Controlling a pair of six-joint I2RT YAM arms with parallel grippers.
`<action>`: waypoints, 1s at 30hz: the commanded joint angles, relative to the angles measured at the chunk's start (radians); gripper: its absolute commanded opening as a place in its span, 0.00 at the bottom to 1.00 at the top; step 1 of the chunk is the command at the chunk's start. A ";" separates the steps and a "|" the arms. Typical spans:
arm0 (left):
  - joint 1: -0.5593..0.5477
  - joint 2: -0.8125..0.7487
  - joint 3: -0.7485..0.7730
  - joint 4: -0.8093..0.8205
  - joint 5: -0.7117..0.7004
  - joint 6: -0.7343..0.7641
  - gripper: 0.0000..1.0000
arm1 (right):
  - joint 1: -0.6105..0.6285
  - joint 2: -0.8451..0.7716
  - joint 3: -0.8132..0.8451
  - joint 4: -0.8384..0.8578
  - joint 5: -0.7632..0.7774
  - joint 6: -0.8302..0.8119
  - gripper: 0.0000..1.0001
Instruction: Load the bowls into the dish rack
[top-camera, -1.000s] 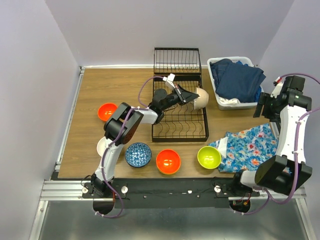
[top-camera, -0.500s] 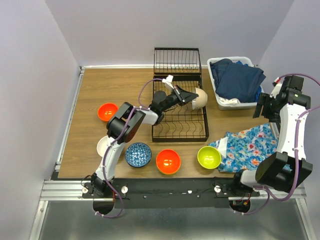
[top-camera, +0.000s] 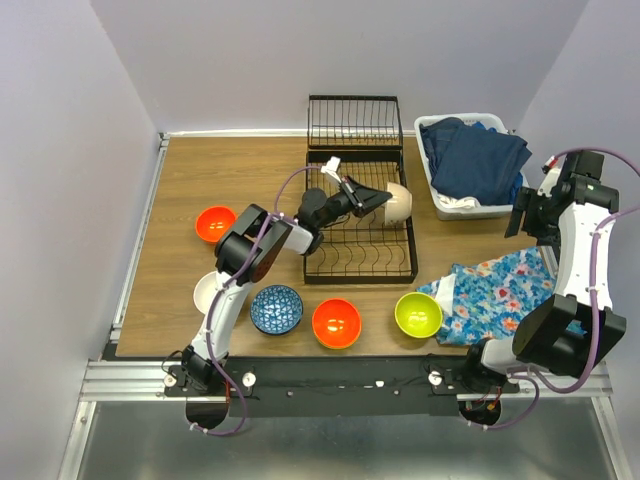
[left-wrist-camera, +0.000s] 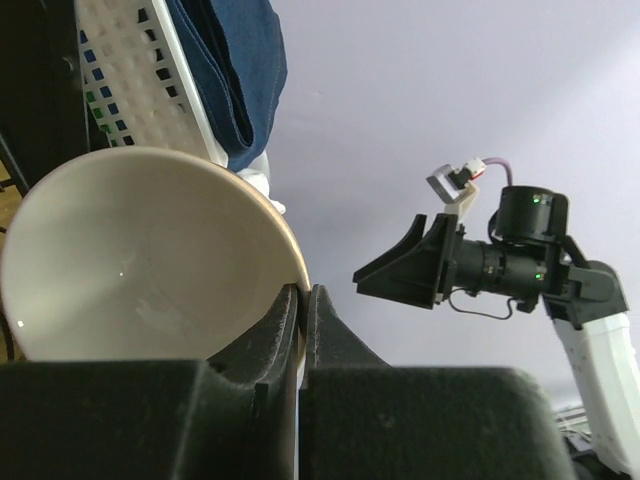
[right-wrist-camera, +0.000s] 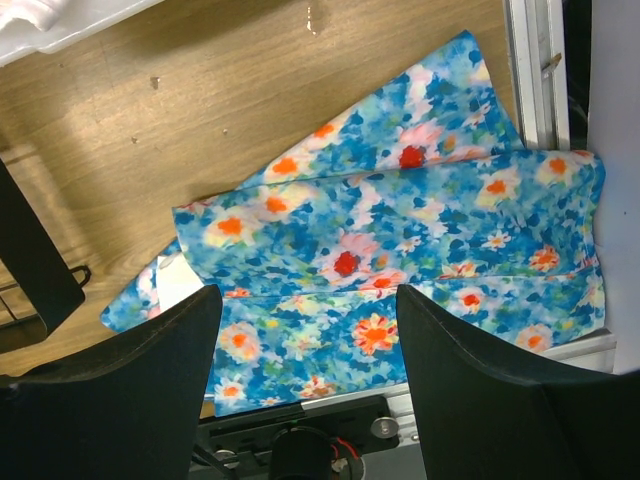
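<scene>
Cream bowl (top-camera: 400, 201) nearer, at rack (top-camera: 360, 262) edge

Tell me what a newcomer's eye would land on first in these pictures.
First, the left end effector pinching the rim of a cream bowl, held on edge over the right side of the black dish rack. Next, the bright row in front of the rack: a blue patterned bowl, an orange bowl and a lime green bowl. To their right lies a blue floral cloth.
</scene>
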 joint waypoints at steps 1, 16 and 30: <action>-0.003 0.068 0.055 0.031 0.062 -0.064 0.00 | -0.009 0.019 0.048 -0.005 0.025 -0.014 0.78; -0.003 0.148 0.110 0.041 0.103 -0.146 0.00 | -0.009 0.024 0.039 0.001 0.036 -0.020 0.78; 0.030 0.037 -0.010 -0.115 0.064 -0.057 0.00 | -0.009 0.044 0.051 0.018 0.013 -0.013 0.78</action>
